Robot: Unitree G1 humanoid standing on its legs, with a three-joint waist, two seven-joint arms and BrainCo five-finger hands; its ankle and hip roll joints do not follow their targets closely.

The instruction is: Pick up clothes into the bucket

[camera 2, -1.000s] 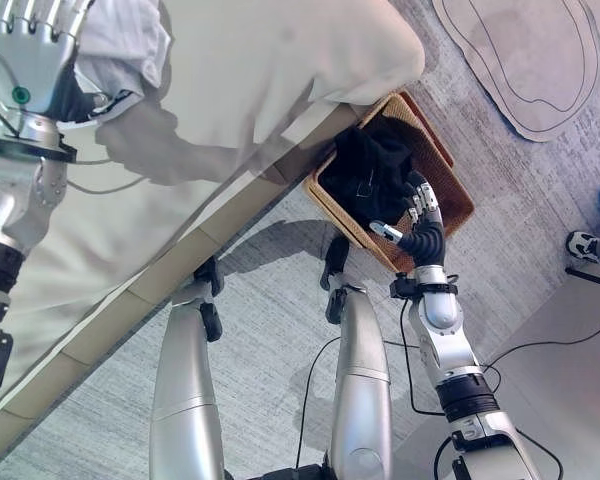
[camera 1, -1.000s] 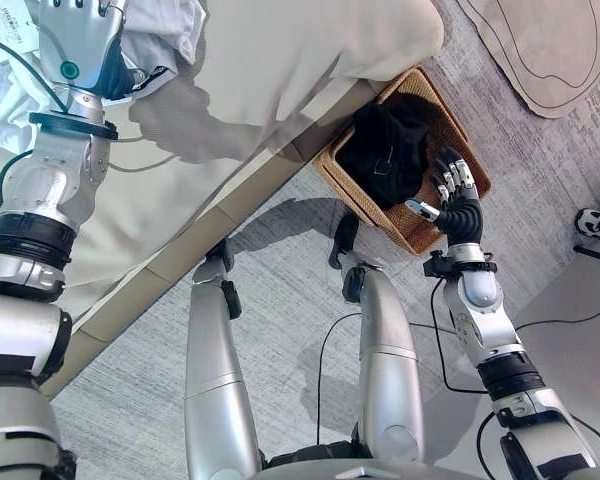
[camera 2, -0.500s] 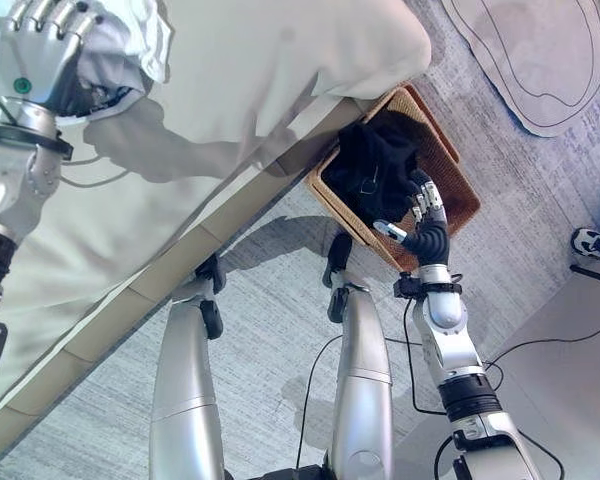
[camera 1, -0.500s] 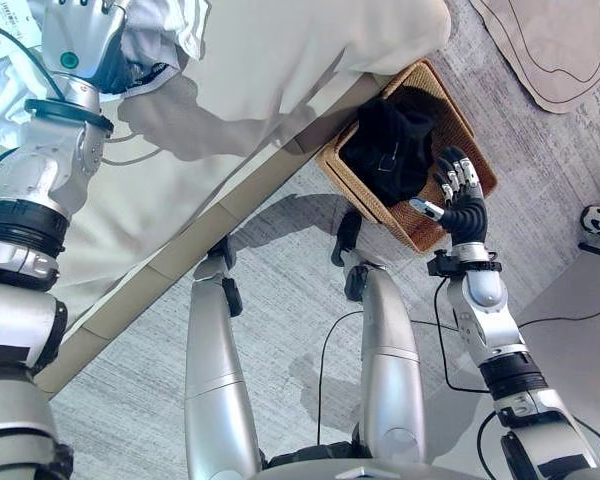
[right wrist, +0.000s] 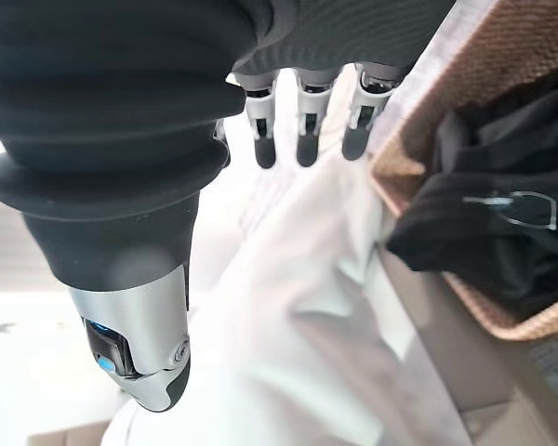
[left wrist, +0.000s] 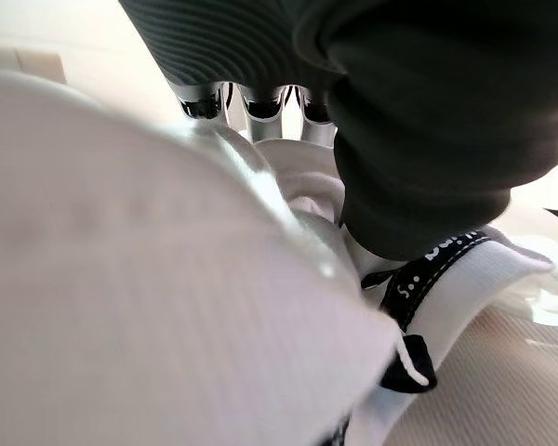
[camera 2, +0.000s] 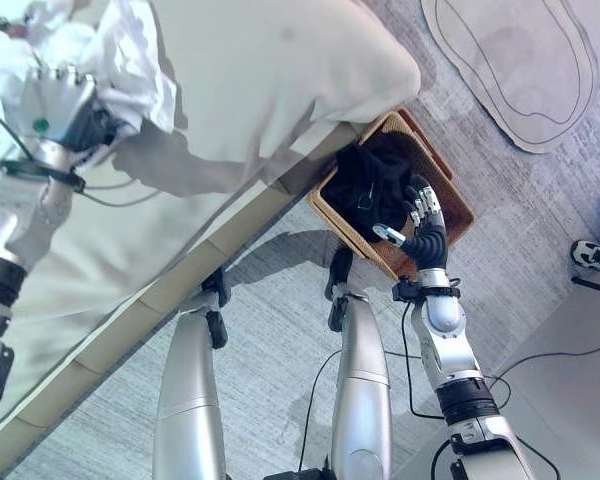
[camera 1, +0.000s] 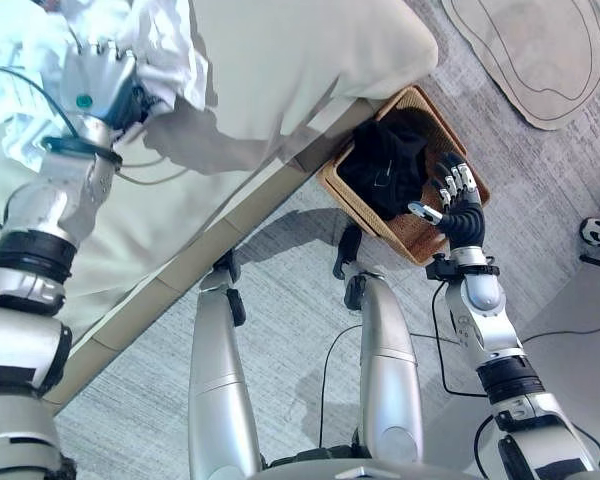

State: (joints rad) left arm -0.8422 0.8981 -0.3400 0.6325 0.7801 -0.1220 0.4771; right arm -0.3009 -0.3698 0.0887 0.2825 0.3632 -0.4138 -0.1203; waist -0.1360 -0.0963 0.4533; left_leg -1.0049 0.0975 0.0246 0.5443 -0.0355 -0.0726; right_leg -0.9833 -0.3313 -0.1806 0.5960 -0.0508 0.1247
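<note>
A strip of white lettering runs along a dark band on the white garment (left wrist: 260, 307) in the left wrist view, too blurred and cut off to make out; no other writing can be read. Two garments can be counted: this white one, bunched on the bed (camera 1: 280, 110) at the far left, and one black garment (camera 1: 385, 165) lying inside the single woven basket (camera 1: 420, 235), which sits on the grey carpet (camera 1: 290, 300) just beside the bed's edge, partly tucked under the overhanging cream cover. A small pale loop or tag shows on the black cloth. The left hand (camera 1: 98, 85) is pressed into the white garment, with folds of cloth bulging around it; its fingers (left wrist: 251, 104) disappear into the fabric, clamped on it. The right hand (camera 1: 455, 200) is raised over the near rim of the basket, fingers loosely spread and thumb out to the side, holding nothing. One pale floor mat (camera 1: 535, 50) with a curved outline lies on the carpet beyond the basket, well apart from it. A person's shoe (camera 1: 598, 232) shows at the right edge.
</note>
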